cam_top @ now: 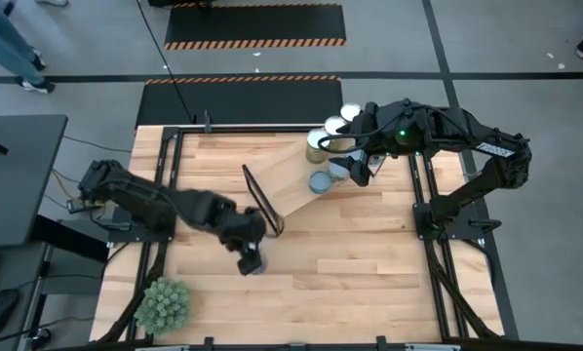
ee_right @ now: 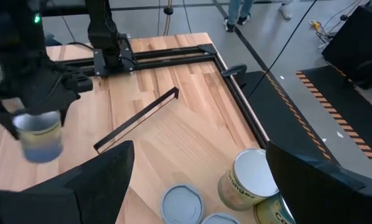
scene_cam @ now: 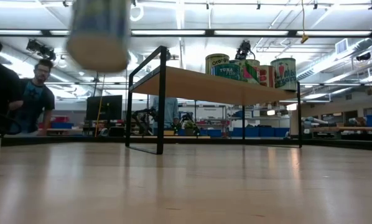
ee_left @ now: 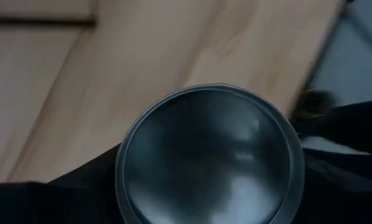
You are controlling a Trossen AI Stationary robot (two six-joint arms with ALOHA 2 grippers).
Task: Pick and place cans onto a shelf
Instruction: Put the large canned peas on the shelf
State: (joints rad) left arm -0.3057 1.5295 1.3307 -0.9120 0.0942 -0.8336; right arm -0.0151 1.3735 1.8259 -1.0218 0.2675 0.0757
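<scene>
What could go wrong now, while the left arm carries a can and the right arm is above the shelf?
1. The left gripper holds a can in the air; a weak grip could drop it onto the table.
2. The right gripper, open, hangs close over the cans crowded at one end of the shelf; it could knock one off.

My left pincer point(cam_top: 252, 260) mostly hides its can point(ee_left: 208, 155). Low view cuts that can's top off. Its label's just blur.
</scene>
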